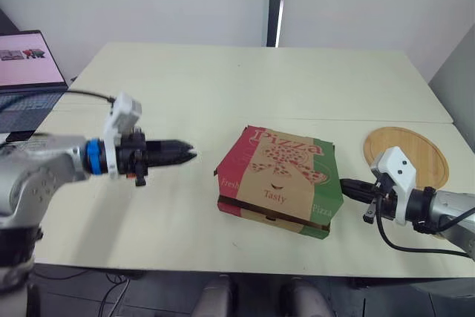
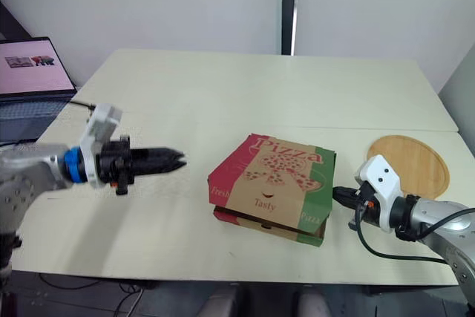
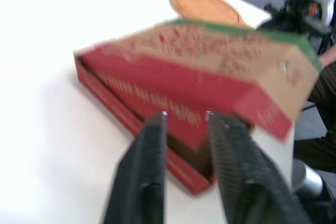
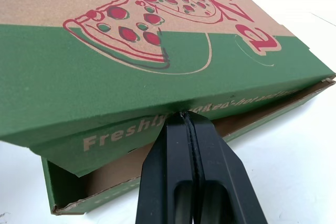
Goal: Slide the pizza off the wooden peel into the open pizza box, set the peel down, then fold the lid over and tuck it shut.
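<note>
The pizza box [image 1: 282, 172] lies on the table with its printed lid folded down over it. The lid is not flat: its side flaps stand out from the base, and a gap shows under the green flap [image 4: 105, 77]. My right gripper [image 1: 346, 185] is shut, with its tip [image 4: 184, 115] against the green flap's lower edge on the box's right side. My left gripper [image 1: 190, 154] hovers left of the box, apart from it, pointing at the red side [image 3: 173, 93]. Its fingers [image 3: 155, 145] stand a narrow gap apart and hold nothing. The round wooden peel [image 1: 415, 150] lies bare on the table.
An open laptop [image 1: 26, 72] sits at the table's far left edge, with a cable [image 1: 89, 95] running near my left arm. The peel lies just behind my right forearm. The pale table [image 1: 245, 79] stretches bare behind the box.
</note>
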{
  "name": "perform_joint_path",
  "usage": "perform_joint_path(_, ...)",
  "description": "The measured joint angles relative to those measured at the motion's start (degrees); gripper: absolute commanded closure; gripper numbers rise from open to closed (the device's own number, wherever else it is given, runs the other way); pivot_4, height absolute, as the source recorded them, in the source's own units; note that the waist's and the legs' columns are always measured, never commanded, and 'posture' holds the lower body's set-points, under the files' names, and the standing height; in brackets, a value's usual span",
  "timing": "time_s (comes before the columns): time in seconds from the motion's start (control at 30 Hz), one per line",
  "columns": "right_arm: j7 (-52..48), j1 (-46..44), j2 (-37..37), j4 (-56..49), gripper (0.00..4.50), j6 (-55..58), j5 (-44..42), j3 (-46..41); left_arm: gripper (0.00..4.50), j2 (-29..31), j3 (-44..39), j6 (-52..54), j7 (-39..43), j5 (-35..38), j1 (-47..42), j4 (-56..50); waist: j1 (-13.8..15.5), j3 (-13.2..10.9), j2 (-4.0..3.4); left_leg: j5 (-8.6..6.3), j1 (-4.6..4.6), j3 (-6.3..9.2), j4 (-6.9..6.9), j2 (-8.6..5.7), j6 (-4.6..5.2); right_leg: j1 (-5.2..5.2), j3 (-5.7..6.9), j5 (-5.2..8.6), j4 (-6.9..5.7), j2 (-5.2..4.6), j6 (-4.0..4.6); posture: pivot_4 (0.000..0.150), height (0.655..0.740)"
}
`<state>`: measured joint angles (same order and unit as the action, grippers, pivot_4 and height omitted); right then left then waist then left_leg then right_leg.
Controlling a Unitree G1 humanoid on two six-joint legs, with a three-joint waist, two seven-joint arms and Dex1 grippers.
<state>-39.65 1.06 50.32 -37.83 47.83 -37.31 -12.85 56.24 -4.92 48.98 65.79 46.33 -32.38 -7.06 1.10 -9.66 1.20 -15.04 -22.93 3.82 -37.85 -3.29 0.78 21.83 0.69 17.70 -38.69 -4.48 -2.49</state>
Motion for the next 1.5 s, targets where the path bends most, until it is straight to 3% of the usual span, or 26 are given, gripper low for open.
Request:
perform_joint_path(0.2,-1.3,0.2,0.6,-0.1,4.5,-0.1,0.0,0.2,4.44,-7.3,10.1,-3.6,2.9,-7.3,-9.4,4.6,-0.7,0.0,0.04,0.01,-0.01,-0.01,-0.02,0.0,0.0,0.03,-0.03,0.0,-0.09,0.02,0.0,0.15,0.7281)
perform_joint_path(0.37,-2.6,1.3,1.3,-1.2,4.5,0.2,-1.1,0.1,4.44,-11.7,12.9,-6.1,4.6,-10.7,-10.9,7.1,-1.3,0.0,0.05,0.01,-0.01,0.0,-0.02,0.03,0.0,0.05,-0.04,0.0,-0.11,0.05,0.0,0.15,0.7281)
perform_joint_path(1.5,1.2,7.3,-3.8,-6.9,4.5,3.8,-9.2,0.4,4.44,-15.5,13.8,-10.3,8.8,-16.7,-9.4,9.2,-1.2,-0.1,0.07,0.01,0.0,0.04,-0.11,0.01,0.0,0.03,-0.04,0.0,-0.18,0.06,0.0,0.15,0.7281)
